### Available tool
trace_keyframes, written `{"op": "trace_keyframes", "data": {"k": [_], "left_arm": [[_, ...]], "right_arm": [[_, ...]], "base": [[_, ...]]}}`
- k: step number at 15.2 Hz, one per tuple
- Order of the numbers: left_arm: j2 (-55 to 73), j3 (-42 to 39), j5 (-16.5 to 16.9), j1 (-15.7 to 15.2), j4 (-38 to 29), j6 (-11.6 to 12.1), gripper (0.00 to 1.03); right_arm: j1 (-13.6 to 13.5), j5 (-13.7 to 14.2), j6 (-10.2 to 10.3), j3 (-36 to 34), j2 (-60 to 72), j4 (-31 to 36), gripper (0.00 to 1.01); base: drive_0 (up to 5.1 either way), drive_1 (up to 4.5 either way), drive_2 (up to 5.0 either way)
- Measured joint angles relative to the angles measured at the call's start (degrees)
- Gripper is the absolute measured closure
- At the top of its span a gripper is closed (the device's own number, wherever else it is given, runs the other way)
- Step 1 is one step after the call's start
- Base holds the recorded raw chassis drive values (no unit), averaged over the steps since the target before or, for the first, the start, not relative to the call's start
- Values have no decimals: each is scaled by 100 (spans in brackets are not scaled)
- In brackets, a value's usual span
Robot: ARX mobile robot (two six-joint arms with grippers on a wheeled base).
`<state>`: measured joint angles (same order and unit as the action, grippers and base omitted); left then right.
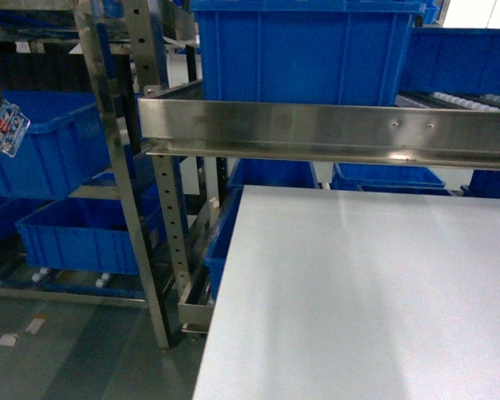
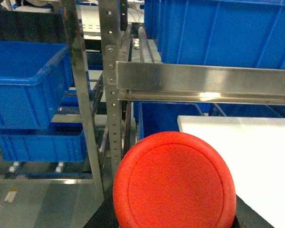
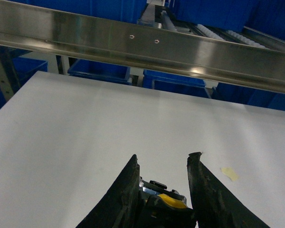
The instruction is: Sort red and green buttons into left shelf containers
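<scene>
While red button (image 2: 175,183) fills bottom of left wrist view, cap toward camera, left gripper fingers show at both sides, so grip on it can be confirmed. In head view button's blocky base (image 1: 3,125) shows at left edge, level with upper blue bin (image 1: 54,154) on left shelf. Right gripper (image 3: 164,164) hovers over white table (image 3: 109,123), jaws closed on a button.

Steel rail (image 1: 333,133) across bare white table (image 1: 367,308)

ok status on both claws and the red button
Left claw shut on red button, facing the left shelf bin. Right claw shut on a button over white table. Shelf post close ahead.
</scene>
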<state>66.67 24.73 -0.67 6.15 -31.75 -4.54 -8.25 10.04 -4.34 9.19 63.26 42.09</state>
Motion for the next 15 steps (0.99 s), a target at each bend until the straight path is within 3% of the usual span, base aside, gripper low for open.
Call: {"op": "trace_keyframes", "data": {"k": [9, 15], "left_arm": [[2, 0, 0, 0, 4, 0, 79], [4, 0, 13, 0, 26, 0, 79]], "right_arm": [[0, 0, 0, 0, 0, -20, 73], [0, 9, 0, 0, 0, -22, 73]], "base": [[-470, 382, 76], [-495, 266, 217]]}}
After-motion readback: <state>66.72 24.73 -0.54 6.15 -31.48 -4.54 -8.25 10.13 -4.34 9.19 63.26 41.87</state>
